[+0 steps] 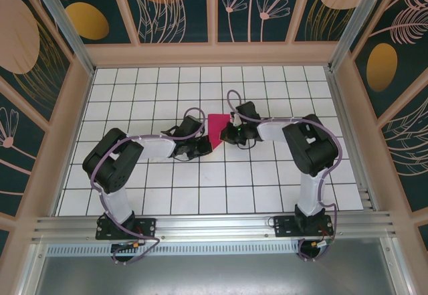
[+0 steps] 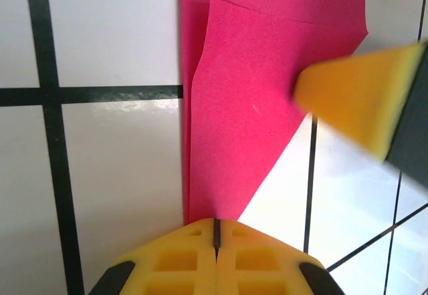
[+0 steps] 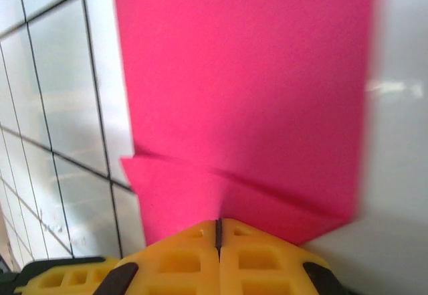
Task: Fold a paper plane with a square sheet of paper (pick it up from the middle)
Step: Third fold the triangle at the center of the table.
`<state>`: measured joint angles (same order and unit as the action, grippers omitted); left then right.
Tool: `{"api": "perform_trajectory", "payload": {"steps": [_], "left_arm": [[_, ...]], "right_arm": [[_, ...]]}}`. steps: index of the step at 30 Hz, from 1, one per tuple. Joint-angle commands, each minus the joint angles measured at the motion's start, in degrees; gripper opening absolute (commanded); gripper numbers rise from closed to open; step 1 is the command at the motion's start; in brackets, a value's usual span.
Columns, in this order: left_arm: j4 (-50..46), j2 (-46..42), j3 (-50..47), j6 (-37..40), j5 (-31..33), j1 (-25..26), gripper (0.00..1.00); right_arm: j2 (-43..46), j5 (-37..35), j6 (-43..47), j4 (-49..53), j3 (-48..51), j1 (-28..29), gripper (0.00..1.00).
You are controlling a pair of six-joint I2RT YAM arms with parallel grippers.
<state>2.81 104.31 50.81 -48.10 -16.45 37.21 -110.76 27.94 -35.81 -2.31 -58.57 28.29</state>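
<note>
**Left tool** (image 2: 215,227): jaws fully closed, pads together. The tip is set on the narrow near end of the sheet of paper (image 2: 247,114). Whether it pinches the paper or only presses it down cannot be told.

**Right tool** (image 3: 217,227): likewise closed tight. Its tip is at the opposite edge, where a folded flap crosses the sheet. In the left wrist view one of its yellow fingers (image 2: 358,97), blurred, sits at the sheet's right edge.

**Sheet:** it lies on the table (image 1: 200,188) near the middle, between the two tools. At least one flap is turned over.

**Judgement:** an intermediate fold is being pressed, and there is no dart shape yet. The next move calls for one tool to pin the sheet while the other opens, lifts an edge and carries it to the crease without shifting the paper.
</note>
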Motion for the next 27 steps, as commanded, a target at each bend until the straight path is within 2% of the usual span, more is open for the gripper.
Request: {"api": "perform_trajectory", "payload": {"steps": [1, 7, 10, 13, 17, 20, 24, 27], "left_arm": [[-10.6, 4.1, -2.8, 0.4, 4.6, -0.2, 0.0], [-10.3, 3.8, -3.0, 0.8, 4.0, -0.2, 0.0], [-9.6, 2.4, -1.4, 1.9, 2.8, -0.2, 0.0], [-5.6, -0.9, 0.4, 3.6, -1.1, -0.2, 0.03], [-1.3, -4.5, 3.0, 3.7, -1.8, -0.2, 0.14], [1.2, -4.3, 4.0, 2.3, -0.1, -0.2, 0.16], [0.2, -1.9, 6.6, 0.4, 6.0, -0.2, 0.13], [-0.9, 0.7, 8.9, -0.2, 8.0, -0.2, 0.09]], "right_arm": [[-1.7, -4.5, 3.6, 1.7, 0.7, -4.5, 0.0], [-3.3, -4.7, 6.9, 4.2, -1.8, -8.1, 0.0], [-0.7, -2.7, 6.4, 4.9, -3.0, -8.3, 0.0], [3.4, 0.2, 4.3, 5.1, -2.9, -8.0, 0.0], [8.7, 0.7, 1.6, 5.3, -0.2, -7.9, 0.1], [10.4, 0.2, 0.3, 5.4, 2.0, -7.4, 0.17], [9.6, 0.1, -2.1, 5.4, 3.5, -6.6, 0.27], [8.3, 0.8, -3.7, 4.4, 3.6, -5.5, 0.31]]}}
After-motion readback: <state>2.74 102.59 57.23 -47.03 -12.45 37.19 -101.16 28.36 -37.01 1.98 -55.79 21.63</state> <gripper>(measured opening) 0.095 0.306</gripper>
